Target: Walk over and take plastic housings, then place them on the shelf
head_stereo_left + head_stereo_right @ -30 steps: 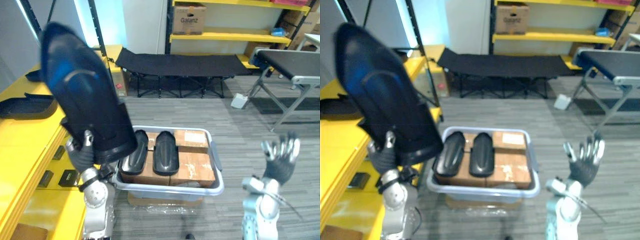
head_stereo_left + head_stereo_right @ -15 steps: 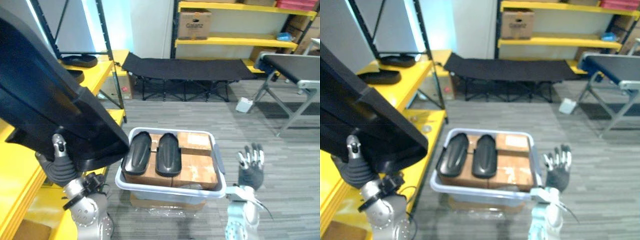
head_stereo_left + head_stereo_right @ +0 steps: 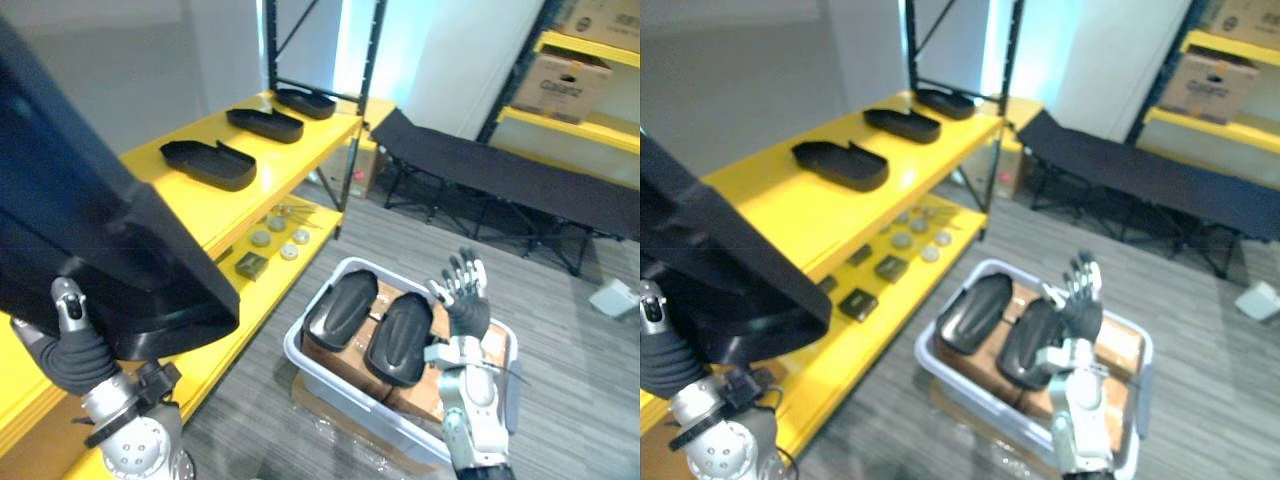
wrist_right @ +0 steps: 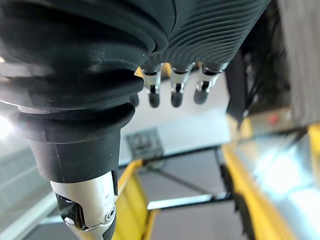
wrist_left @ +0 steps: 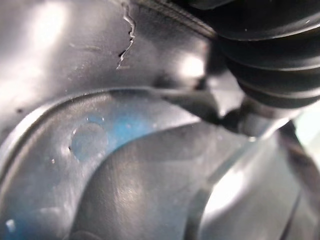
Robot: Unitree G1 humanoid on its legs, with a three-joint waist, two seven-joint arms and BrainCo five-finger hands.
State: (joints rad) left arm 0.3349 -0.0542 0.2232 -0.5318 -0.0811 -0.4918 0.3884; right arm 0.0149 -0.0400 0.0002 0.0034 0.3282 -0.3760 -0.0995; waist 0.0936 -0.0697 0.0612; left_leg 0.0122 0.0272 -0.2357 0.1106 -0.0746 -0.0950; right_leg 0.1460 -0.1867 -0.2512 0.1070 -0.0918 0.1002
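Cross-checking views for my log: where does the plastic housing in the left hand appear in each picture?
Left eye view: plastic housing fills the left side, above the left hand.
Right eye view: at the left edge, partly cut off.
Left wrist view: its dark surface, very close.
Shared landmark: grey bin, lower centre in both eye views.

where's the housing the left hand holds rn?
Eye views: the plastic housing is at far left, gripped from below by the left hand, in front of the yellow shelf.
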